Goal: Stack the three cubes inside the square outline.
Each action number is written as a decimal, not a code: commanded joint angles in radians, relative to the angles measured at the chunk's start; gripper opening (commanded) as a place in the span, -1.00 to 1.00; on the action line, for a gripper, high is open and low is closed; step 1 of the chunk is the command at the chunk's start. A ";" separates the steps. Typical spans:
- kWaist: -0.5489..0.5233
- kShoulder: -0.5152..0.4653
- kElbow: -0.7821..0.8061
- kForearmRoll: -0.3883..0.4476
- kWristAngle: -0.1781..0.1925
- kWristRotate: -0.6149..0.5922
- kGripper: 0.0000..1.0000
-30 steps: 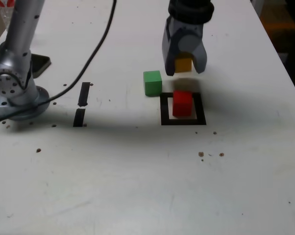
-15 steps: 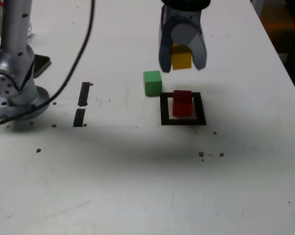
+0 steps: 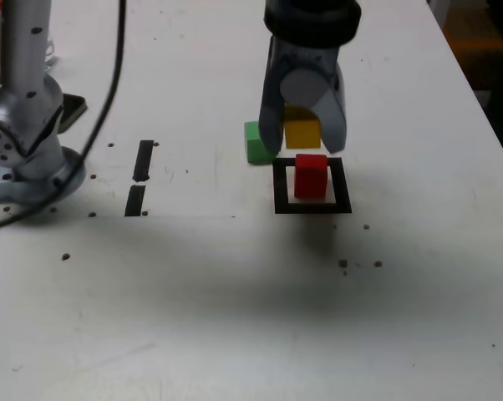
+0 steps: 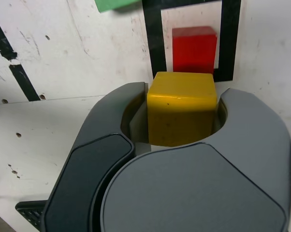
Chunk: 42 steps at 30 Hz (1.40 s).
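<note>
The grey metal gripper [image 3: 302, 142] squeezes the small yellow cube block [image 3: 302, 134]. In the exterior view, the small red cube block [image 3: 311, 176] sits inside the black tape square [image 3: 281, 199]; the small green cube block [image 3: 257, 144] is at its ten o'clock.

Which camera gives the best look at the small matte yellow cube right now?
The wrist view: there the small matte yellow cube appears large, its top and one side plain between the grey gripper's jaws. The exterior view shows it smaller, partly covered by the gripper.
</note>
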 commanded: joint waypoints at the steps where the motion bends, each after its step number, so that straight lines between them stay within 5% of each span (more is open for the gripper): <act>1: -0.002 0.012 0.005 -0.008 -0.002 -0.001 -0.64; 17: 0.034 0.065 0.073 -0.108 0.005 0.022 -0.63; 42: 0.050 0.087 0.072 -0.142 0.033 0.067 -0.63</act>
